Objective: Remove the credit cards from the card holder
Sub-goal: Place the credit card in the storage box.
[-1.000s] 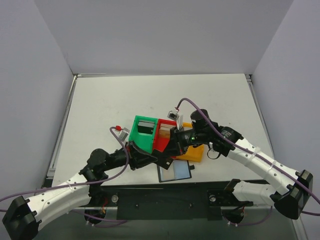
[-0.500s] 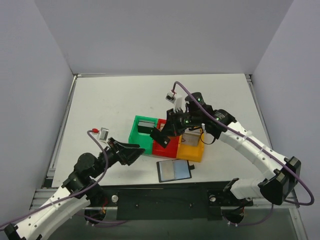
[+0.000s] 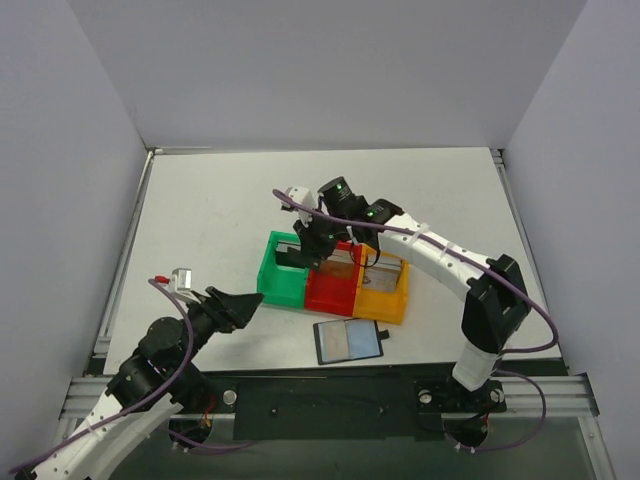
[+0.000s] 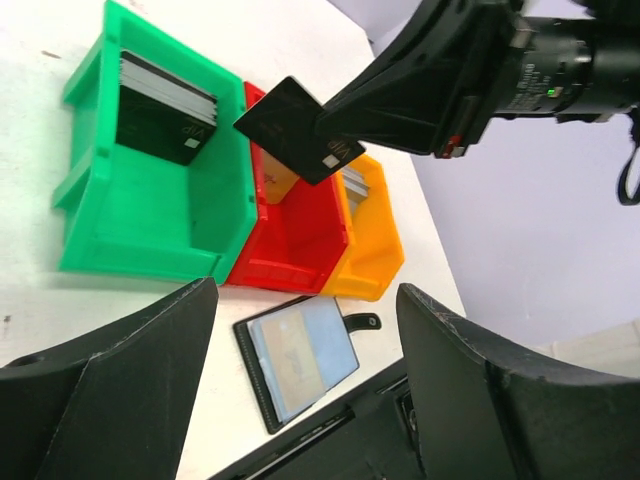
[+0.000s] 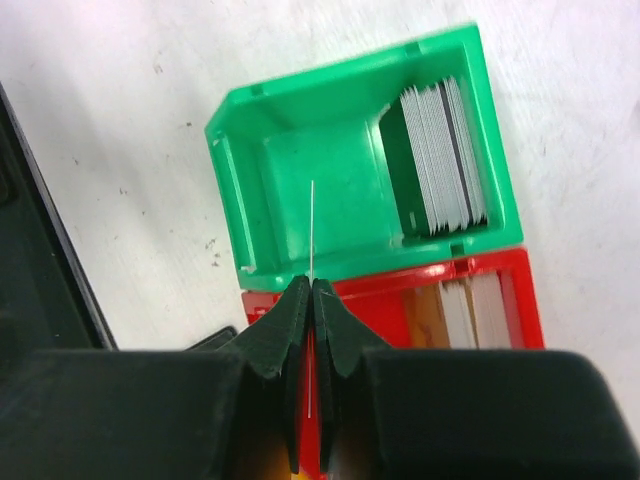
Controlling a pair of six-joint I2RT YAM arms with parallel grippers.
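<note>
The card holder (image 3: 348, 341) is a black folding wallet with a snap tab, lying open on the table in front of the bins; a tan card shows in its clear sleeve (image 4: 300, 360). My right gripper (image 3: 312, 248) is shut on a dark credit card (image 4: 300, 130), held in the air over the join of the green and red bins. The right wrist view shows that card edge-on as a thin line (image 5: 312, 230). My left gripper (image 3: 243, 303) is open and empty, well left of the card holder, its fingers (image 4: 130, 400) framing it from a distance.
A joined row of bins stands mid-table: green (image 3: 283, 282), red (image 3: 330, 295), orange (image 3: 384, 300). A stack of cards (image 5: 445, 150) leans in the green bin, with more cards in the red bin (image 5: 470, 310) and the orange bin (image 4: 352, 185). White walls close three sides.
My left gripper opened and drew back to the left, away from the card holder. My right gripper lowered the dark card and carried it toward the back of the table, to the green-red join.
</note>
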